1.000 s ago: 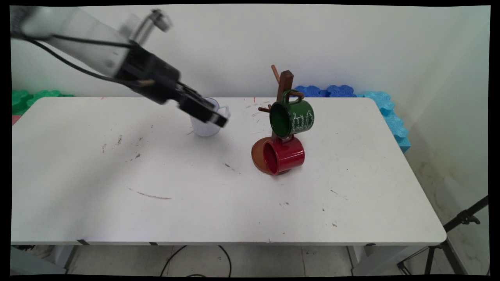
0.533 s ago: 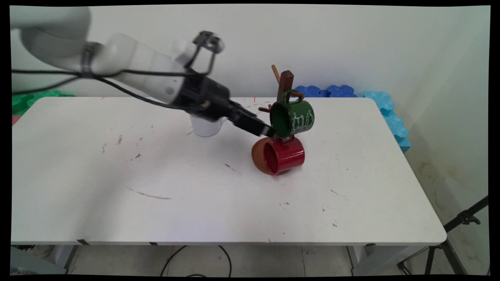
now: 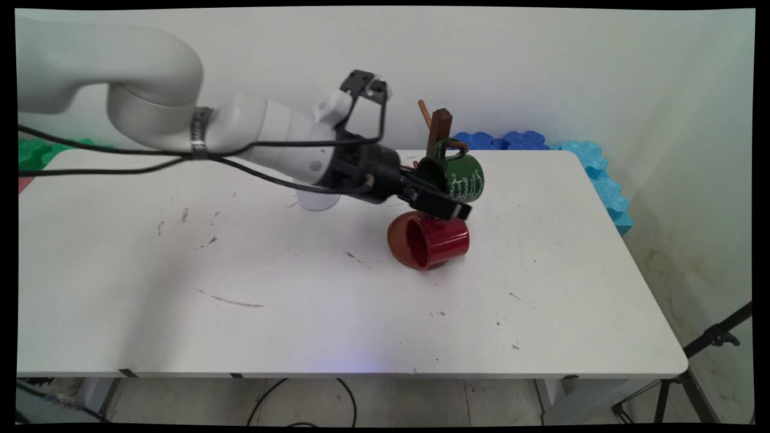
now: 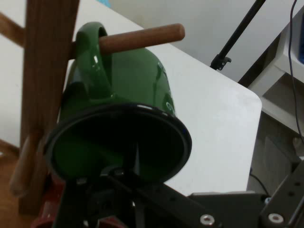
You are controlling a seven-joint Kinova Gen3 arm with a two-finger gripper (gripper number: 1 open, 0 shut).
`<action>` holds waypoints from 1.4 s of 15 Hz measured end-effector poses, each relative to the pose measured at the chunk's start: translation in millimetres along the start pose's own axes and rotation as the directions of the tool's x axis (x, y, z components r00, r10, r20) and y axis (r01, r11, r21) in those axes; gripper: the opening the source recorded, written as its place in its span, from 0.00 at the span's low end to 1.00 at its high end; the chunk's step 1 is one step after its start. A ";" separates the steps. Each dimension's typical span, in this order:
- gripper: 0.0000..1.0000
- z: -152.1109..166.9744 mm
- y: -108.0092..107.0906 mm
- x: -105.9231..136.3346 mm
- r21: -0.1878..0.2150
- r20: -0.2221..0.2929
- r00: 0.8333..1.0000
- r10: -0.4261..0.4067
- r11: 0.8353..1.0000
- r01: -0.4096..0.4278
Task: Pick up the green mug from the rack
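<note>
The gripper (image 3: 448, 207) is held at the open mouth of the green enamel mug (image 3: 457, 177), which is hung by its handle on a peg of the wooden mug tree (image 3: 439, 129), above the red mug (image 3: 438, 240). The jaws are spread. The green mug is judged light, rigid and glossy-slick, best taken by its rim.

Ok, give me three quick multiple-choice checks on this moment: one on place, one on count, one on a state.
1. Where is the claw?
A. at the green mug's mouth
B. over the white mug
C. at the table's near edge

2. How many mugs are in view?
A. two
B. three
C. four

3. How does the green mug sit?
A. upright on the table
B. lying on the table
C. hung by its handle on a peg

Key: 1 A, the hand view is filled by its dark opening. 2 B, green, red mug, white mug. 3 C, the handle loops over the wooden rack's peg.
</note>
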 end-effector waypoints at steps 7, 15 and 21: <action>1.00 30.2 2.0 -8.8 -0.004 -0.059 0.998 0.010 1.000 -0.010; 1.00 37.2 0.9 -20.1 0.005 -0.095 0.995 0.026 1.000 -0.025; 0.00 36.8 -1.7 -24.9 0.019 -0.126 0.992 0.030 0.999 -0.028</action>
